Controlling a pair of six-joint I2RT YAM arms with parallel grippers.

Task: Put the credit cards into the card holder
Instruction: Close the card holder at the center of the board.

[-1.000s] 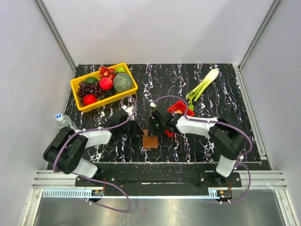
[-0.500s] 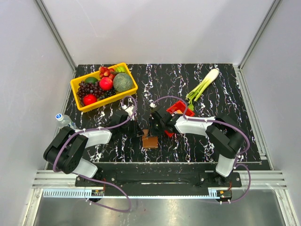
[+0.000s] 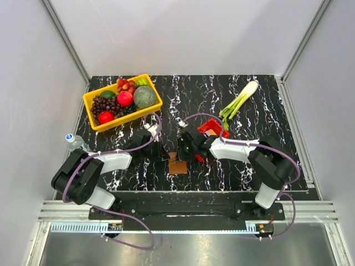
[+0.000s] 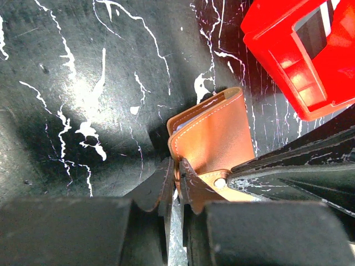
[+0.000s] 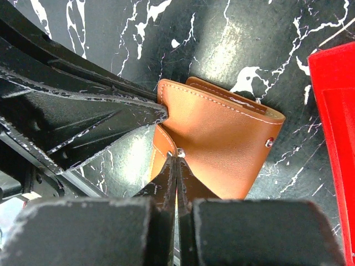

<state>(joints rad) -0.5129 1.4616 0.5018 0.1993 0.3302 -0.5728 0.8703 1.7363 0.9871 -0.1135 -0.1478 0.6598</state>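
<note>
The brown leather card holder (image 3: 177, 165) lies half folded on the black marbled table, between both grippers. In the left wrist view my left gripper (image 4: 177, 167) is shut on the near edge of the card holder (image 4: 213, 136). My right gripper (image 5: 177, 157) is shut, its tips resting against the card holder (image 5: 222, 147) at a snap stud beside the fold. In the left wrist view its black fingers (image 4: 288, 166) come in from the right. Dark and whitish edges of credit cards (image 4: 317, 29) show inside the red bin (image 4: 288, 66).
The red bin (image 3: 211, 128) stands just behind the right gripper. A yellow basket (image 3: 94, 111) of fruit sits at the back left, a leek (image 3: 239, 100) at the back right, and a water bottle (image 3: 74, 141) off the table's left edge.
The right arm has shifted a little. The card holder and both grippers stay as they were.
</note>
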